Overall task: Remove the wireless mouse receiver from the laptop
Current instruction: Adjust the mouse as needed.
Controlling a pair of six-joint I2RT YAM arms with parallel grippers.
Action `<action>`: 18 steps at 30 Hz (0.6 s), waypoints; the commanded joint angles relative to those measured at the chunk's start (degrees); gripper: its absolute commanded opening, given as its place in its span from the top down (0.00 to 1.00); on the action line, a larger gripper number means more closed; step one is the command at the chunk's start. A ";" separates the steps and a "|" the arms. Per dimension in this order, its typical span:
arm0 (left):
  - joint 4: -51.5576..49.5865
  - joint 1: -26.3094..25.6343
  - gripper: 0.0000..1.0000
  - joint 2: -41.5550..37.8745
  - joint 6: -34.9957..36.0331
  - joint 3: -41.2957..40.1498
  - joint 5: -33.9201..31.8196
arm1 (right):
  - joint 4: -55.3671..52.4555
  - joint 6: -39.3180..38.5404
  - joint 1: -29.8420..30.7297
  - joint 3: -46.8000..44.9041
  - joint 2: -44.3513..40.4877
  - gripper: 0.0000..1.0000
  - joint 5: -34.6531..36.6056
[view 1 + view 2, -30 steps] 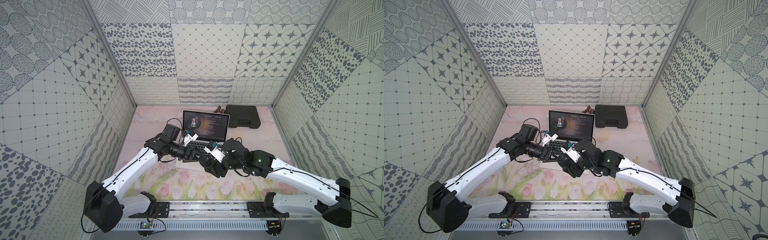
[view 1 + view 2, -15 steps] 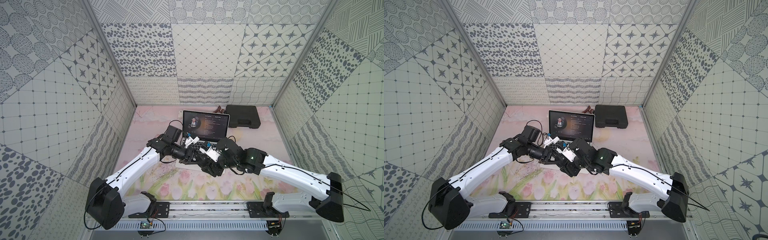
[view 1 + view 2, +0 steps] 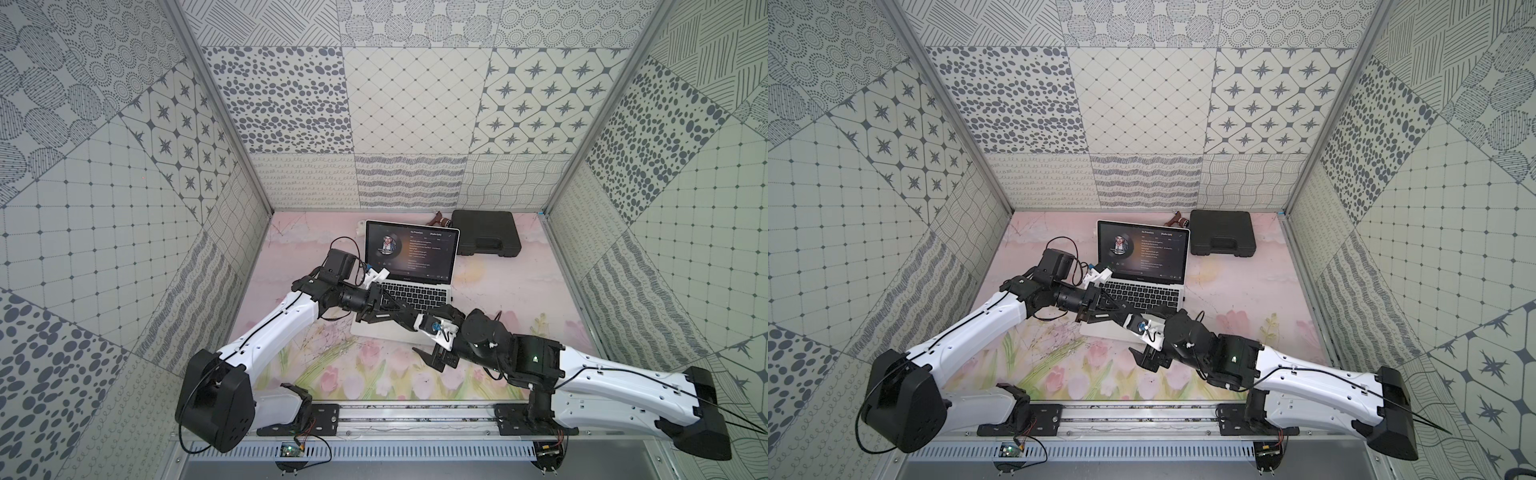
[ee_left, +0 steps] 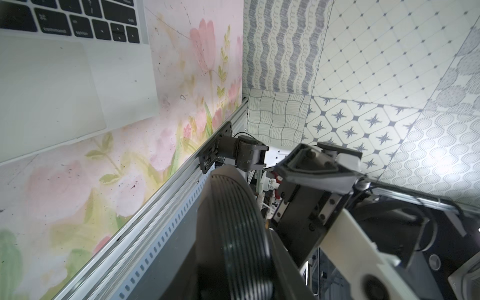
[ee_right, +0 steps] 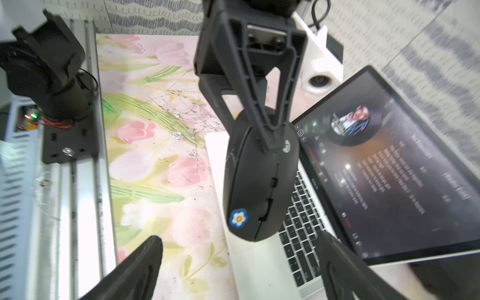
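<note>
The silver laptop (image 3: 411,257) (image 3: 1144,253) stands open at the back middle of the mat, its dark screen (image 5: 389,181) lit. The wireless mouse receiver is hidden in every view. My left gripper (image 3: 409,318) (image 5: 262,140) is shut on a black oval mouse (image 5: 259,181) with a flower sticker and holds it above the laptop's front edge (image 4: 52,91). The mouse's ribbed black body (image 4: 233,220) shows in the lower middle of the left wrist view. My right gripper (image 3: 434,334) (image 5: 239,241) stands wide open just in front of the mouse, its fingertips (image 5: 153,244) apart from it.
A black plastic case (image 3: 486,232) (image 3: 1223,232) lies at the back right. A small brown object (image 3: 440,221) sits beside it, behind the laptop. The metal rail (image 3: 415,415) with both arm bases runs along the front edge. Patterned walls close in three sides.
The left gripper has shut on the mouse. The right gripper has let go of it, opened wide and drawn back toward the front right.
</note>
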 commanded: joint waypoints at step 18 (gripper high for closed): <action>22.46 1.18 0.93 -2.71 -32.68 -5.81 7.48 | 46.15 -27.71 1.74 -6.88 13.90 0.41 16.96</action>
